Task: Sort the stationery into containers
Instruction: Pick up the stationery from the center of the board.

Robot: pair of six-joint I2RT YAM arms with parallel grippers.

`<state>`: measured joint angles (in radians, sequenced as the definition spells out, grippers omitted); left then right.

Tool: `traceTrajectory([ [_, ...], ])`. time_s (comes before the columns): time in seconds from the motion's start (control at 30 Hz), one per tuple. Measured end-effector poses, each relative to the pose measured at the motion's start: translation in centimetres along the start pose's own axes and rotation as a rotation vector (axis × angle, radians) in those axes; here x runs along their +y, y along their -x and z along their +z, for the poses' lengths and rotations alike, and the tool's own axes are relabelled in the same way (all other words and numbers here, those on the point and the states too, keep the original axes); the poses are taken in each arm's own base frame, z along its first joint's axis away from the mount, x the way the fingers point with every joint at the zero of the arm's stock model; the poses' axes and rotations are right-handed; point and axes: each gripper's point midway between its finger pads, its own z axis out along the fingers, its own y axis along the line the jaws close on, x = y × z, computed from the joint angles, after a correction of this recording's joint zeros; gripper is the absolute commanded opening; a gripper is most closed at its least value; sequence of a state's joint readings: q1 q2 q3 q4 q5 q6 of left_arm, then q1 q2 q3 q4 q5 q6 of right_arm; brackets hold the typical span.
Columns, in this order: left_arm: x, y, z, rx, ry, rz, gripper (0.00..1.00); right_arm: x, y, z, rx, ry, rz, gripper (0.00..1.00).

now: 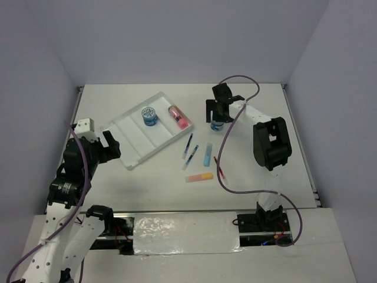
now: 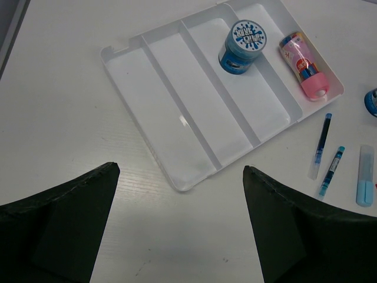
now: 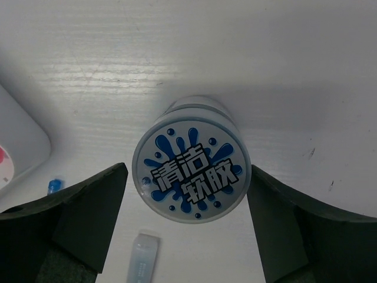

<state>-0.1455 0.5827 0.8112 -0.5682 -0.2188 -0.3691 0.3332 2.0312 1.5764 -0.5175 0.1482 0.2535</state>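
Note:
The white tray [image 1: 132,134] lies left of the middle, but at the top middle in the left wrist view [image 2: 177,118]. One blue tub [image 1: 149,115] [image 2: 242,44] and the pink tube [image 1: 178,118] [image 2: 303,65] lie in its two far compartments. The second blue tub [image 1: 217,124] [image 3: 191,174] stands on the table between the fingers of my open right gripper [image 1: 217,115] [image 3: 188,171]. Two thin blue pens [image 1: 189,150] [image 2: 322,144], a light-blue marker [image 1: 207,155] [image 3: 141,259] and an orange-yellow marker [image 1: 198,177] lie on the table. My left gripper [image 1: 110,143] [image 2: 180,168] is open and empty above the tray's near corner.
A thin red pen [image 1: 221,171] lies by the right arm's purple cable [image 1: 227,183]. The tray's two near compartments hold nothing. The tray's corner [image 3: 17,141] shows at the left of the right wrist view. Grey walls enclose the table.

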Motion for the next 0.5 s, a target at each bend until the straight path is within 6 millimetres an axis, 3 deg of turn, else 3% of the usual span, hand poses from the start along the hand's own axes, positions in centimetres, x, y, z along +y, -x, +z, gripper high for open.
traceTrajectory([
  [0.03, 0.0, 0.0, 0.0, 0.000, 0.000, 0.000, 0.99, -0.1, -0.1, 0.2, 0.004, -0.004, -0.002, 0.66],
  [0.07, 0.0, 0.0, 0.0, 0.000, 0.000, 0.000, 0.99, -0.2, -0.3, 0.4, 0.009, -0.010, -0.012, 0.58],
  [0.2, 0.0, 0.0, 0.0, 0.000, 0.000, 0.000, 0.99, -0.3, -0.1, 0.5, 0.001, -0.018, -0.005, 0.41],
  [0.4, 0.0, 0.0, 0.0, 0.000, 0.000, 0.000, 0.99, 0.4, 0.0, -1.0, -0.051, 0.032, -0.011, 0.38],
  [0.5, 0.0, 0.0, 0.0, 0.000, 0.000, 0.000, 0.99, 3.1, 0.4, -3.6, -0.095, 0.143, -0.032, 0.39],
])
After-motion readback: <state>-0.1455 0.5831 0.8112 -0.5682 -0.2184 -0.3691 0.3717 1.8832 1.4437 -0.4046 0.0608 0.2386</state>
